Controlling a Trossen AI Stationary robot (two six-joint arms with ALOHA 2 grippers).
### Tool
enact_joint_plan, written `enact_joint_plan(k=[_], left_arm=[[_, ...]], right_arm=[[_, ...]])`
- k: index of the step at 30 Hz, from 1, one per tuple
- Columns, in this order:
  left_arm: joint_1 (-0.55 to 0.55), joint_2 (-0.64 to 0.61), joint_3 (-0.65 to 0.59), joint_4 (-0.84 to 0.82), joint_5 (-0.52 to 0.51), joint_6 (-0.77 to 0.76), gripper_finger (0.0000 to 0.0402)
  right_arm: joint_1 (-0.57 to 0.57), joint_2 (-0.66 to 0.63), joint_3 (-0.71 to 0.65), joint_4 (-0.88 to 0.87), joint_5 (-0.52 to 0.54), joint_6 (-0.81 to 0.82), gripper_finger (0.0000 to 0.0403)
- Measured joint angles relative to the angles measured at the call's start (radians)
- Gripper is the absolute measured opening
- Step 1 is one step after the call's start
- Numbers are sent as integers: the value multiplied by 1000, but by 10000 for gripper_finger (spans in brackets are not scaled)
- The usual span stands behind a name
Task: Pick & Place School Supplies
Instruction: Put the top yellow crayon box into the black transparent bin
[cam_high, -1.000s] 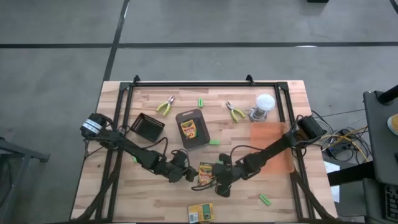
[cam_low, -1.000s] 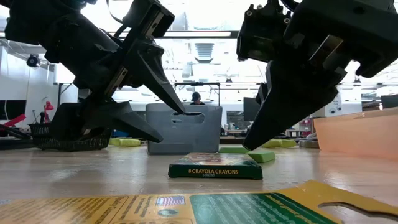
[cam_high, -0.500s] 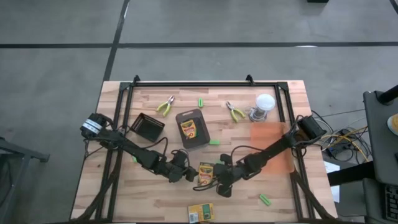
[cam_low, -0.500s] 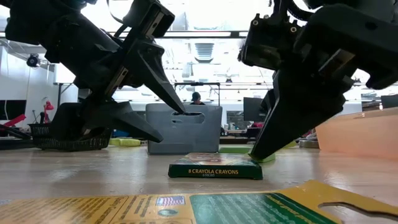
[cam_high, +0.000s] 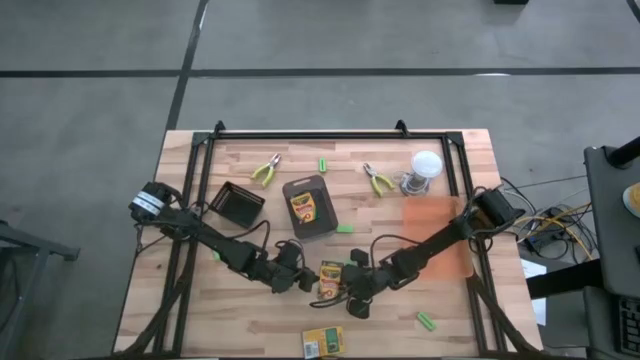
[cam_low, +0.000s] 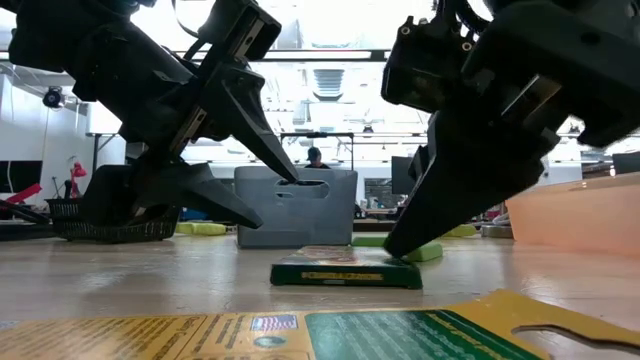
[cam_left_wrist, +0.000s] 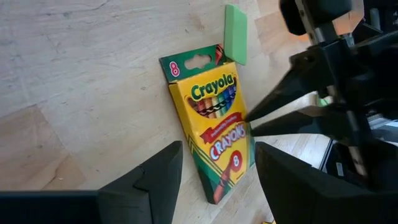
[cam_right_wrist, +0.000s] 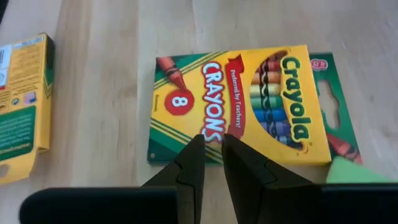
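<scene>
Toward the near edge of the worktop (cam_high: 200, 320), about midway along it, a flat crayon box (cam_high: 331, 277) is lying face up, flanked by both arms. The right pincer (cam_right_wrist: 210, 155) is nearly closed, its tips set down at the box's long edge; nothing is gripped. The left pincer (cam_left_wrist: 214, 167) is held spread on the box's other side, clear of it, nothing between its fingers.

The likely trouble is judged to be this: a flat box lying flush on wood offers little to pinch, so it may be slid or spun away rather than lifted, and the two pincers, so close together, could be knocked against one another.

A green stick (cam_left_wrist: 235, 33) lies touching the box's end and could be dragged along. A second crayon box (cam_high: 323, 342) rests at the near edge. A third crayon box (cam_high: 304, 209) sits in a grey tray (cam_high: 308, 187) farther back, beside a black basket (cam_high: 236, 204). Two pliers (cam_high: 265, 171) and a jar (cam_high: 423, 170) are well apart, toward the far edge. An orange bin stands under the right arm.
</scene>
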Motion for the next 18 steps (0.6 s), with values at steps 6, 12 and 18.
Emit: enact_joint_plan(k=[6,12,18], left_arm=[[0,-1,1,12,0,4,206],[0,-1,1,20,0,17,206],[0,-1,1,21,0,17,206]], right_arm=[[0,33,6,18,-3,1,57],[0,28,18,-8,-12,1,57],[-1,25,21,-64,-43,33,57]])
